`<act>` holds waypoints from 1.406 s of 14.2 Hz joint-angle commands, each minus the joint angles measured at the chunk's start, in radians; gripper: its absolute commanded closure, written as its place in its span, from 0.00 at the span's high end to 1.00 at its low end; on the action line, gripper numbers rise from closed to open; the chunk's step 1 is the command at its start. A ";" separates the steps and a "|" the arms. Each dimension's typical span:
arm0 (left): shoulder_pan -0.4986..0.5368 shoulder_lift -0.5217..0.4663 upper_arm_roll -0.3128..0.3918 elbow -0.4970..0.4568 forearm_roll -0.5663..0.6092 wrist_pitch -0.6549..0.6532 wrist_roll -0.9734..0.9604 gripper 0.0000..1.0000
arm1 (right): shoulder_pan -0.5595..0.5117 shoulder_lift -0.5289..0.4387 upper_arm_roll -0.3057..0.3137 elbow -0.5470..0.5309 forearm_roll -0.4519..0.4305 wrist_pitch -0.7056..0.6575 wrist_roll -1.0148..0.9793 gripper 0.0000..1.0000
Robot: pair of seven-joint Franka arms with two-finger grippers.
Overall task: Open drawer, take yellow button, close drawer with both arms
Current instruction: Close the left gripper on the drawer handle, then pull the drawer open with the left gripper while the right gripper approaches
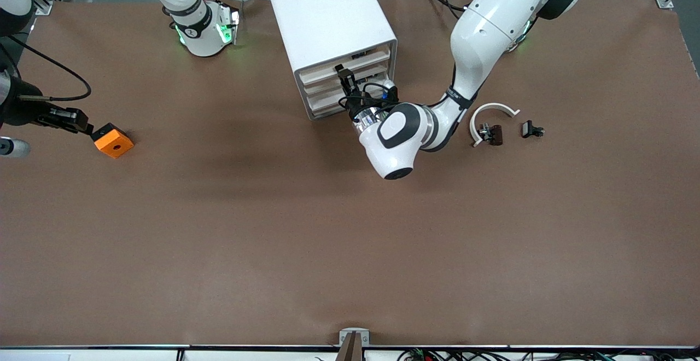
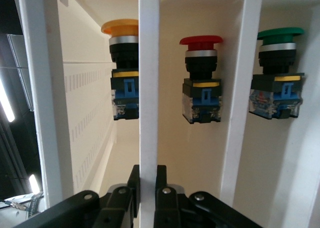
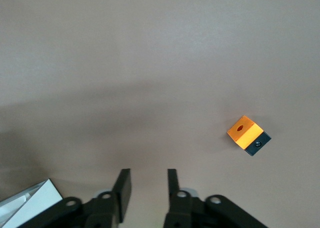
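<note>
**A:** Where is the left gripper (image 1: 342, 72)?

**B:** In the upper middle of the front view, at the front of the white cabinet (image 1: 328, 11). It is level with the drawer (image 1: 322, 72), the highest of the three. In the left wrist view its fingers (image 2: 134, 180) are clamped together on a white strip of the drawer's front, which runs up the middle of that frame.

**A:** And the button (image 2: 122, 38)?

**B:** Inside the drawer, in the upper part of the left wrist view. It has an orange-yellow cap on a black body and sits just beside the clamped strip. A red button (image 2: 201, 40) and a green button (image 2: 280, 35) sit in the next two compartments. The front view shows only a dark bit of the button.

**A:** The right gripper (image 1: 82, 123)?

**B:** It waits in the air at the right arm's end of the table, at mid-height in the front view, over the brown surface near the orange block (image 1: 113, 140). In the right wrist view its fingers (image 3: 124, 185) stand apart with nothing between them, and the block lies clear of them.

**A:** Anything else?

**B:** Toward the left arm's end lie a white curved piece (image 1: 492, 108), a small dark part (image 1: 492, 134) inside its curve and a black clip (image 1: 531, 129) just beside it.
</note>
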 commanded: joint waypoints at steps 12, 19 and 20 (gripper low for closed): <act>0.032 0.013 0.152 0.098 -0.005 0.012 -0.087 0.09 | 0.360 0.006 0.002 0.015 0.035 0.001 0.900 1.00; 0.057 0.011 0.154 0.121 -0.009 0.147 -0.038 0.18 | 0.567 0.043 0.002 0.017 0.048 0.050 1.313 1.00; 0.056 0.013 0.154 0.138 -0.009 0.151 -0.032 0.18 | 0.595 0.055 0.002 0.017 0.048 0.062 1.354 1.00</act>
